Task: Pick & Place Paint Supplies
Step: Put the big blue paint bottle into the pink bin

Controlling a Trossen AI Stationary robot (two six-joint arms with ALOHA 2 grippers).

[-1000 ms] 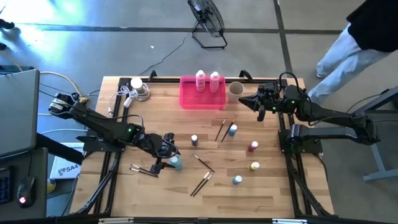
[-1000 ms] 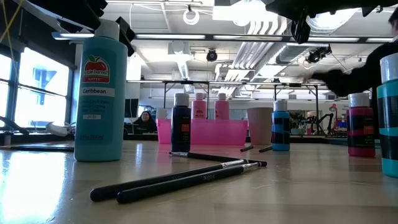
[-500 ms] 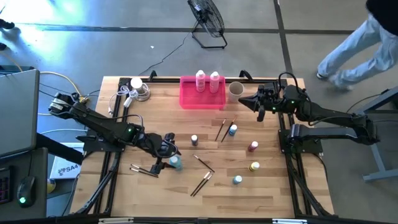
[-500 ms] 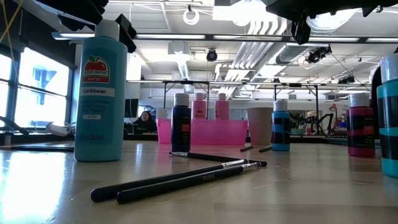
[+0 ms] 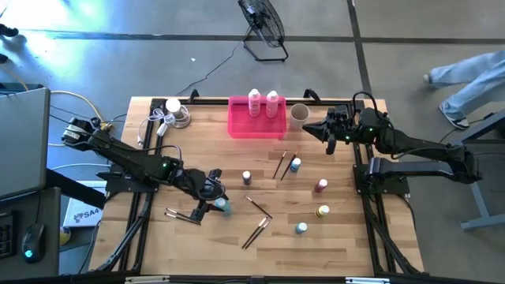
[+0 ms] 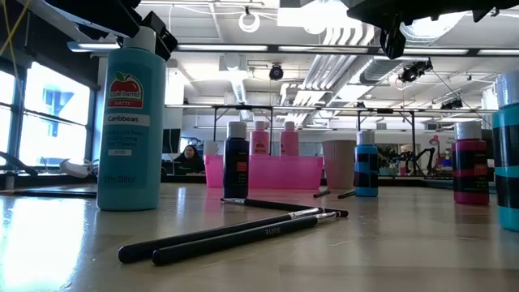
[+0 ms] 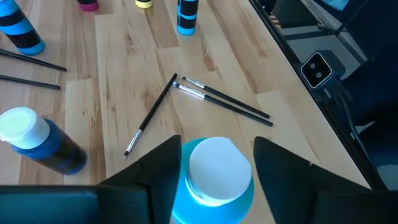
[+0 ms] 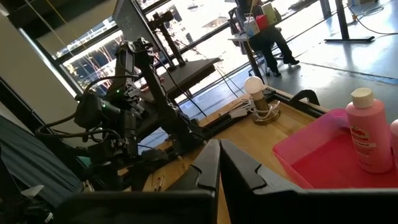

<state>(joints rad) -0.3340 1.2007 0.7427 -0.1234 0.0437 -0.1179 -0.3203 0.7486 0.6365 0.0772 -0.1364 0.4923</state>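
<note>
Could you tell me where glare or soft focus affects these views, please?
Low view: the ceiling lights glare bright white, the tabletop carries a sheen, and the nearest brushes look soft. Left wrist view: the teal bottle's white cap, between the left pincer's fingers, is blurred. Right wrist view: the windows are washed out.

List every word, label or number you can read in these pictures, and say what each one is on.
"Caribbean": on the label of the tall teal bottle, low view.
Small print on the apple logo above it and in the box below it: too blurred to read.
Labels on the pink bottles and the tiny bottles: unreadable.
White lettering on one paintbrush: too small.
</note>
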